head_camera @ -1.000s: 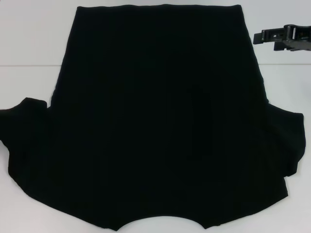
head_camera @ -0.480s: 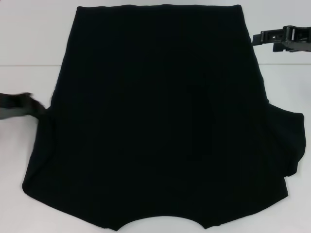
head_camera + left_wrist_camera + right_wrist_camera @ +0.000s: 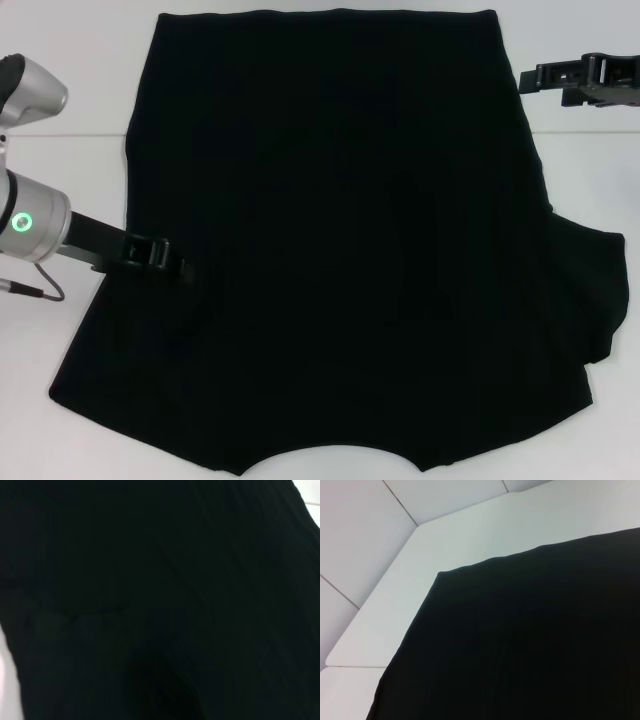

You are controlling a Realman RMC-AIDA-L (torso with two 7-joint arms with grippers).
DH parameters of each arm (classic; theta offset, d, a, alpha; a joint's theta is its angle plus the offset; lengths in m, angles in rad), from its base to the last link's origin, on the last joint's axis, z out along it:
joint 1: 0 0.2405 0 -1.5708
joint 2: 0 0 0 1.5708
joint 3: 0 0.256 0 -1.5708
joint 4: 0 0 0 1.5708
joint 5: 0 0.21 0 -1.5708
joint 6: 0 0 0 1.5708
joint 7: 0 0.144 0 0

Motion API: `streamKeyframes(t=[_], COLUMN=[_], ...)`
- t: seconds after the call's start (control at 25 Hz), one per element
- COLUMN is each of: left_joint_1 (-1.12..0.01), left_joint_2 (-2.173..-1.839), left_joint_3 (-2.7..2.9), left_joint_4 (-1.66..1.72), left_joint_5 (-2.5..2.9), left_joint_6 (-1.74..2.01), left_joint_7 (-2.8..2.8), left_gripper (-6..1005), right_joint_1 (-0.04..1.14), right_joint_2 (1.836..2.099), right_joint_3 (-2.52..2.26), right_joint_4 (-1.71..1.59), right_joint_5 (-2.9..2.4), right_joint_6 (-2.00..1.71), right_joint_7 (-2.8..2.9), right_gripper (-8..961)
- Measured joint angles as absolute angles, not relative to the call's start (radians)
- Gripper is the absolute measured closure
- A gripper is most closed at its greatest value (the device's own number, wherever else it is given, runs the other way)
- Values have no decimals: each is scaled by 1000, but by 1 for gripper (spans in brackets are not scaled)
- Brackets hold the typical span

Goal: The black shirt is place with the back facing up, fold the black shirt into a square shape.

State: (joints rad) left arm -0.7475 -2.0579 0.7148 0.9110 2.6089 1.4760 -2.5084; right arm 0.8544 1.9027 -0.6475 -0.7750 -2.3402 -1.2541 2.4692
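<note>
One sleeve folded; left end effector (image 3: 170, 260) at nine o'clock over the black shirt (image 3: 340, 250), grip state unclear. Risks dragging fabric, undoing fold.

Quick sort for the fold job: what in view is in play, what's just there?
In play:
- large plain black soft-fabric T-shirt, spread flat
- left gripper, over the shirt's left side
- right gripper, held off the shirt's far right corner

Just there:
- white table, nothing else on it in view
</note>
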Motion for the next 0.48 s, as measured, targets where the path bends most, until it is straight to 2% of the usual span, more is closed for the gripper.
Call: streamKeyframes(t=[0.2, 0.4, 0.48], left_joint_1=[-731, -702, -687], left_joint_2=[-2047, -2023, -2018], left_joint_3=[651, 500, 423], left_joint_4=[946, 948, 927], left_joint_5=[2608, 2565, 2526], left_joint_6=[1475, 1589, 1705], left_joint_7=[-2508, -2369, -2193], left_gripper=[913, 673, 633], right_joint_1=[853, 843, 836], right_joint_2=[1901, 1894, 1890], right_joint_3=[-645, -645, -651], right_joint_4=[-775, -778, -801], right_joint_5=[-2340, -2343, -2370], right_joint_6=[-1260, -1274, -1309], right_joint_7=[2473, 2484, 2482], right_gripper=[234, 238, 240])
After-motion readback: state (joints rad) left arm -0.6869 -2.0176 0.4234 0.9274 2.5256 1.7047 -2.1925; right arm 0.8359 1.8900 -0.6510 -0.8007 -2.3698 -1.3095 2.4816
